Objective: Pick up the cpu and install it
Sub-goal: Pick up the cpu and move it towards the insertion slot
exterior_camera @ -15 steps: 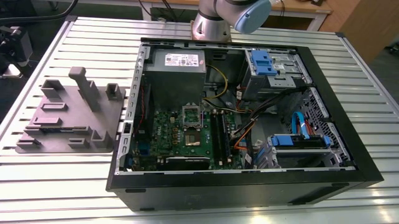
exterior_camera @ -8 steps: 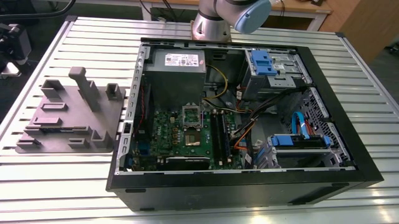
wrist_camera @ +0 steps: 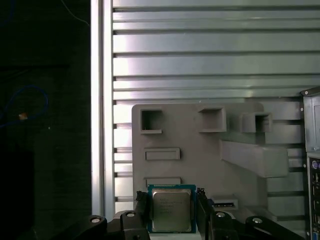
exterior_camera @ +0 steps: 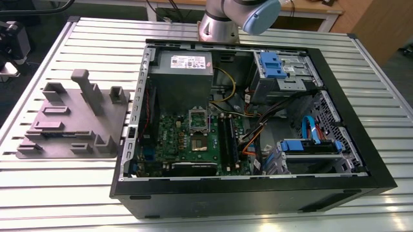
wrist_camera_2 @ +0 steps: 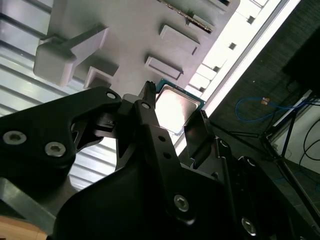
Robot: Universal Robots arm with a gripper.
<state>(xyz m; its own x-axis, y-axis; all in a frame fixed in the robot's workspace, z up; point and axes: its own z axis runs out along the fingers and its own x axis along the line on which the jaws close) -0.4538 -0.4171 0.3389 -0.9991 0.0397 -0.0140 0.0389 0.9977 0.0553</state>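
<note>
So the gripper (wrist_camera: 171,195) is clamped on the cpu (wrist_camera: 171,211) here, with one of its black fingers (wrist_camera: 142,204) on each of two opposite edges and the metal lid facing the camera in both wrist views. The chip looks to be up in the air over the grey plate (wrist_camera: 200,150), whose pockets and ribs are well below it. I'd call the pickup done and the install not done. In the exterior view that plate sits on the slatted table (exterior_camera: 77,188), at the exterior view's left of the open pc case (exterior_camera: 258,198). The socket (exterior_camera: 198,140) is down on the green motherboard (exterior_camera: 169,145) on the case floor. What worries me is that it's a pinch on thin edges only, with nothing underneath. Any bump or quick swing could let the chip twist or slip out and drop onto the metal slats. I can't tell from these shots how square it sits in the fingers. If it's rotated even a little it won't seat, and pressing it down crooked is how contacts get bent. The case is cramped too, with memory sticks (exterior_camera: 227,135) just beside the socket and loose cables (exterior_camera: 255,133) near it, so the fingers could snag something in there. I also can't tell if the socket's frame is fully open.
</note>
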